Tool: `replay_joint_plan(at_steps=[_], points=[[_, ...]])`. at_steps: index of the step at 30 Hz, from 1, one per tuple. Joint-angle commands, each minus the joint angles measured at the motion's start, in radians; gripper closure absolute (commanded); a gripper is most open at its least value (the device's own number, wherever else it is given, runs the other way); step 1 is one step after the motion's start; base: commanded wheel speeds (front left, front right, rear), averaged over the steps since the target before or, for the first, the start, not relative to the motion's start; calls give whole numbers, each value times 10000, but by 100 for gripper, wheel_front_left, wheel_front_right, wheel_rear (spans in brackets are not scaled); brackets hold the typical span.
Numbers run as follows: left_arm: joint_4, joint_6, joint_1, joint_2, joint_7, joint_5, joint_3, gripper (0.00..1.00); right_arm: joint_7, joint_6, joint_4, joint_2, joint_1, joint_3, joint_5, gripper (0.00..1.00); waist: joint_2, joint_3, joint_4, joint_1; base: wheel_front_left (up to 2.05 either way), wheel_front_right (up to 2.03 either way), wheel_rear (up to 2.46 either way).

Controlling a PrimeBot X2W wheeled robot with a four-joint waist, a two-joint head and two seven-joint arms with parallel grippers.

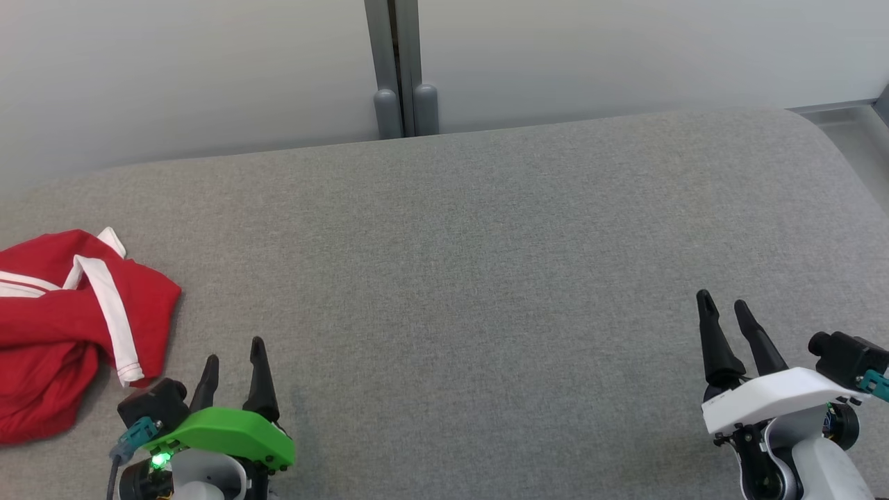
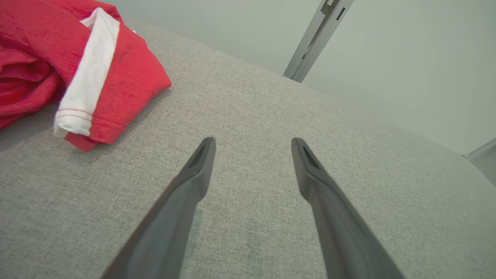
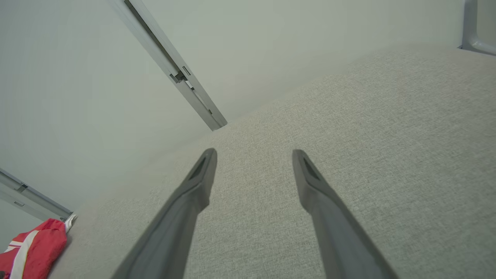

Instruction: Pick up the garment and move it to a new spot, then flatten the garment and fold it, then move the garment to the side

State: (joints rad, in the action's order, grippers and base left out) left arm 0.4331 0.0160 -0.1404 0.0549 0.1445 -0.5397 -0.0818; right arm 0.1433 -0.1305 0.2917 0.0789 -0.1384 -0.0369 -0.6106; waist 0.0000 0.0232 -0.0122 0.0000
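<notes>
The garment point(image 1: 66, 326) is red with white stripes and lies crumpled at the far left of the grey padded surface point(image 1: 472, 264), partly cut off by the head view's left edge. My left gripper point(image 1: 235, 349) stands open just right of it, apart from the cloth, nothing between its fingers. In the left wrist view the garment point(image 2: 77, 66) fills the upper left, beyond the open left gripper point(image 2: 252, 143). My right gripper point(image 1: 722, 302) is open at the lower right, far from the cloth. The right wrist view has the garment point(image 3: 33, 248) at its lower left corner, the right gripper point(image 3: 254, 155) open over bare fabric.
A pale wall runs behind the surface, with a grey vertical post point(image 1: 399, 69) at its middle. The surface's rounded far right corner point(image 1: 826, 132) meets a grey frame. Bare grey fabric lies between the two grippers.
</notes>
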Motion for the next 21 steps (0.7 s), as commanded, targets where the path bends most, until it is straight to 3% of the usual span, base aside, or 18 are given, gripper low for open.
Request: replay_joint_plan(at_steps=[1, 21], points=[[-7, -70, -226, 21, 117, 302, -11, 0, 121, -2, -22, 32, -106, 11, 293, 0, 0, -13, -1, 0, 0, 0, 0], [241, -504, 210, -43, 580, 1564, -347, 0, 592, -3, 78, -112, 126, 57, 2055, 0, 0, -67, -59, 0, 0, 0, 0]])
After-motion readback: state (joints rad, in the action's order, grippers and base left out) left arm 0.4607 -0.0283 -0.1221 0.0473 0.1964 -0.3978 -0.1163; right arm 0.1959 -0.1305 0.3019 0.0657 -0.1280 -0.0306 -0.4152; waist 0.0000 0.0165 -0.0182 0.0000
